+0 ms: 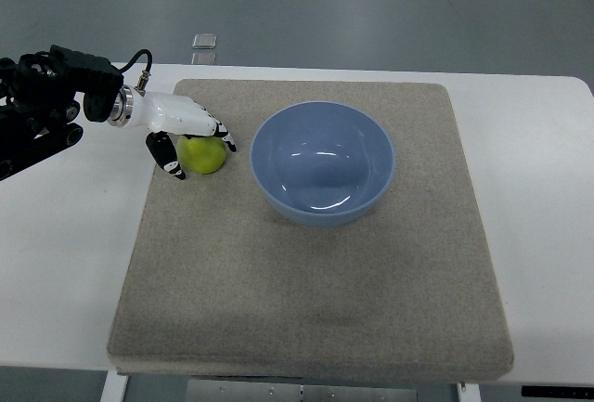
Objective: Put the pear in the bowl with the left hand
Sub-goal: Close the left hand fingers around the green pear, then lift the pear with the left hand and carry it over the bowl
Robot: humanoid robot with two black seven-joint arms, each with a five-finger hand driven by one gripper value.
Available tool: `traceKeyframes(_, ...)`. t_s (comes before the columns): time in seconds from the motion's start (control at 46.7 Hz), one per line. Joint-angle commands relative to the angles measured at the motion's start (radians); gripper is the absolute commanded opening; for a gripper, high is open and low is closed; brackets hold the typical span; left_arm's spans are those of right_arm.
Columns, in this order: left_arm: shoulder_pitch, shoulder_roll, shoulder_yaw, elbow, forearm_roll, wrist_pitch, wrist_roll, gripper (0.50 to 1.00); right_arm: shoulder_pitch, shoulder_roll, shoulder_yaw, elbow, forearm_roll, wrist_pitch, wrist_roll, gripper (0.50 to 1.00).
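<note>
Grey mat [306, 281], left hand [184, 133] seemingly cupping pear [204, 155], bowl [322, 162] beside

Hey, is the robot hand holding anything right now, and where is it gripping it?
The left robot hand wraps its fingers around the small round green pear, over its top and left side; whether it is lifted cannot be told.

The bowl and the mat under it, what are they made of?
The blue bowl looks like glazed ceramic or glossy plastic: light glints show inside it. The mat looks like felt or coarse fabric: dull, speckled grey-brown, with no shine.
</note>
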State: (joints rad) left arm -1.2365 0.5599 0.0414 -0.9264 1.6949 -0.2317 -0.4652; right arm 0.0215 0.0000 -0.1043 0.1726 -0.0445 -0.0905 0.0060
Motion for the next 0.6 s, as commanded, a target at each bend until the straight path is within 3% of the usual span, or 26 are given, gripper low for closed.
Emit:
traceKeyframes(0.0, -0.001, 0.0, 0.002, 0.0, 0.0, 0.0, 0.002, 0.712, 0.0, 0.0, 0.0, 0.001, 0.0, 0.0, 0.0, 0.924)
traceKeyframes(0.15, -0.004, -0.001, 0.0, 0.0, 0.0, 0.0, 0.007, 0.5, 0.0, 0.0, 0.0, 0.001, 0.0, 0.0, 0.0, 0.924)
traceKeyframes(0.578, -0.018, -0.001, -0.051, 0.0, -0.035, 0.002, 0.013, 0.5, 0.0, 0.0, 0.0, -0.001, 0.0, 0.0, 0.0, 0.924)
